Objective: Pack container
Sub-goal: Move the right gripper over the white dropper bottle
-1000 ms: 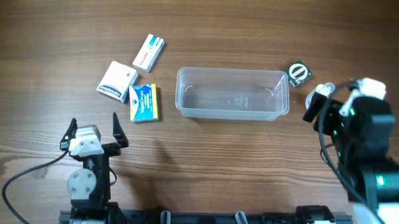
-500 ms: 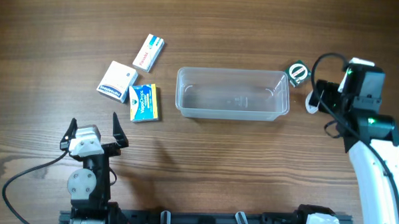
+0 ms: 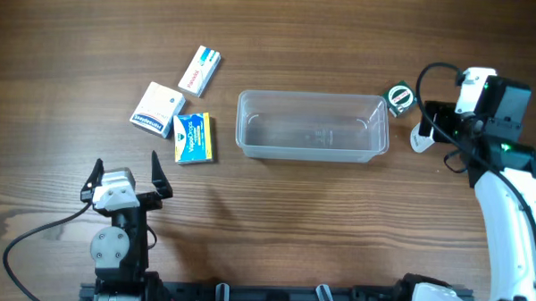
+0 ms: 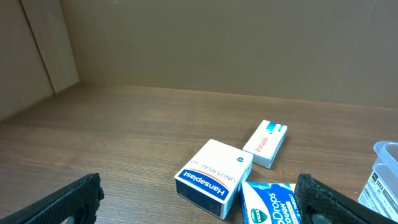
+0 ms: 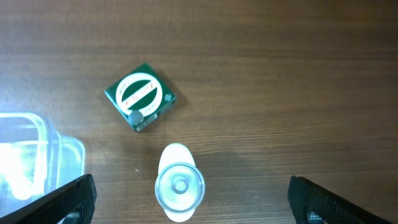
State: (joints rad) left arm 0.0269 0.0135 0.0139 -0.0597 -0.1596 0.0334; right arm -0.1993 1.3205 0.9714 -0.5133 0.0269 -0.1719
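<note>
**Open grippers flanking the tub**

The right gripper point(image 5: 191, 198), jaws spread wide, hangs over a small clear plastic bottle point(image 5: 179, 183) and a green square packet point(image 5: 140, 94) (both just beside the right end of the clear rectangular plastic container point(image 3: 308, 155), which stands mid-table). The left gripper point(image 3: 126, 172), likewise spread, holds nothing and sits apart from a blue cardboard box point(image 3: 193, 137).
</note>
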